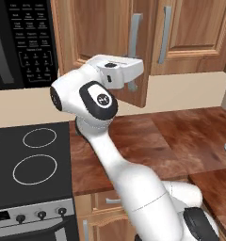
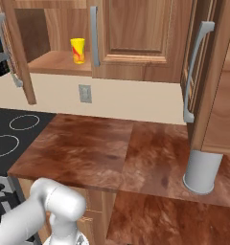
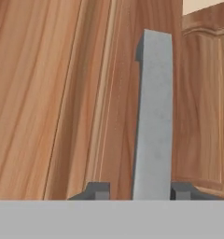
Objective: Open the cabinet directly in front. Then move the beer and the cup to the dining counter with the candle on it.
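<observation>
The cabinet's left door [image 1: 103, 44] stands partly swung out, while its right door [image 2: 136, 33] is closed. My gripper [image 1: 132, 84] is at the lower part of the left door's silver bar handle [image 1: 135, 37]. In the hand view the handle [image 3: 153, 116] runs up between my fingertips [image 3: 181, 190], with the gripper [image 3: 139, 191] open around it. Inside the cabinet, the yellow cup [image 2: 78, 50] stands upright on the bare shelf [image 2: 54, 62]. The beer, the dining counter and the candle are out of view.
A black microwave [image 1: 23, 42] hangs left of the cabinet, above a black stove [image 1: 30, 160]. The reddish-brown worktop [image 2: 88, 148] lies below. A grey cylinder [image 2: 201, 172] stands at its right, under another cabinet with a long handle [image 2: 193, 72].
</observation>
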